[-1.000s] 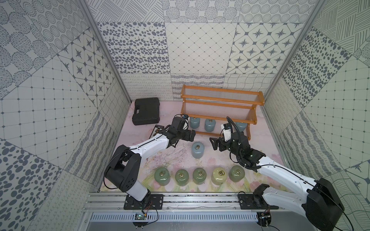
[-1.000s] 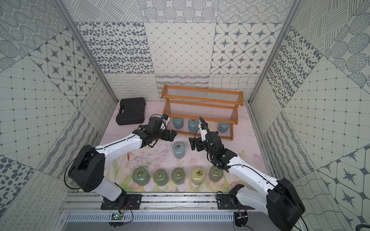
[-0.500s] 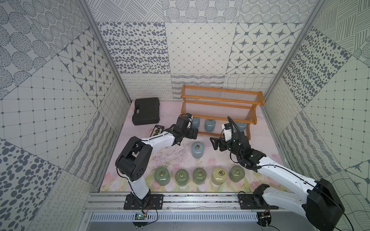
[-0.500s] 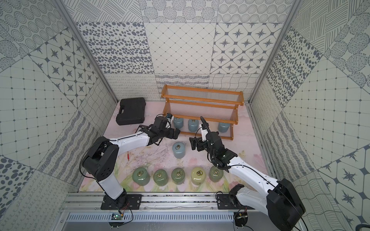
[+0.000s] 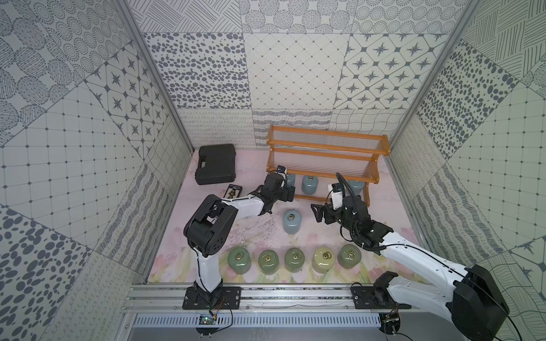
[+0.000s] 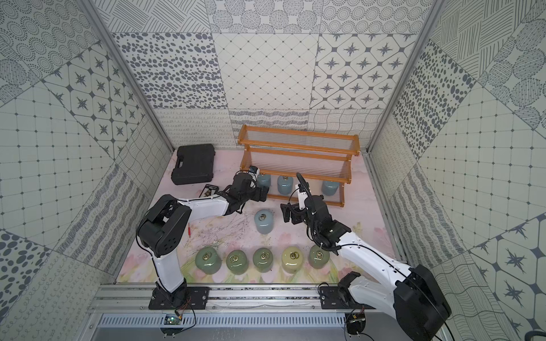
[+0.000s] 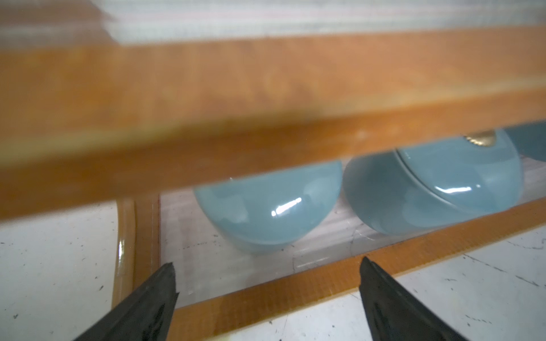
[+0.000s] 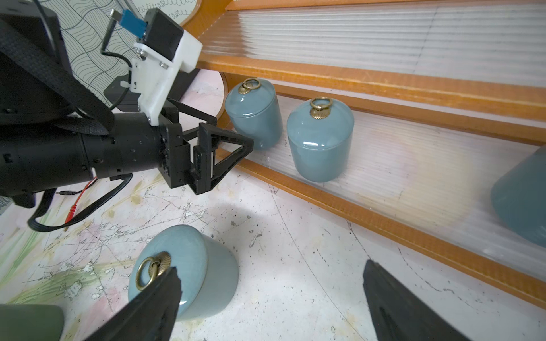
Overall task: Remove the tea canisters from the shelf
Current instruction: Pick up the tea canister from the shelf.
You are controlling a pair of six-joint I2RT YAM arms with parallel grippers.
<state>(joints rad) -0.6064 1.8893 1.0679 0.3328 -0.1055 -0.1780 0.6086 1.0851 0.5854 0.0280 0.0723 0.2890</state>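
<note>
Room: grey-patterned tile walls around a pink flowered table [image 5: 393, 206]. A black case [image 5: 217, 165] lies at its upper left.
Shelf: the shelf [image 5: 325, 153] stands at top centre in both top views, its two upper tiers bare.
Tea canisters [image 5: 309, 184]: three blue ones on the lowest tier, a loose blue canister [image 5: 292, 221] at mid-table, and a row of five [image 5: 294, 259] along the lower edge.
My left gripper [image 7: 266, 271]: jaws wide apart and empty, aimed at the end canister [image 7: 266, 212], tips about at the shelf's front rail.
My right gripper [image 8: 271, 271]: jaws apart and empty, hanging near the loose blue canister.
Step, as I judge it: reaching in for the end canister.
Doing it well: I go in low under the middle tier's rail, centre the jar between my fingers, and mind the neighbour canister [image 7: 428, 192] just beside it. I grip the body below the lid, since the glaze looks slippery, then draw straight out before lifting.
</note>
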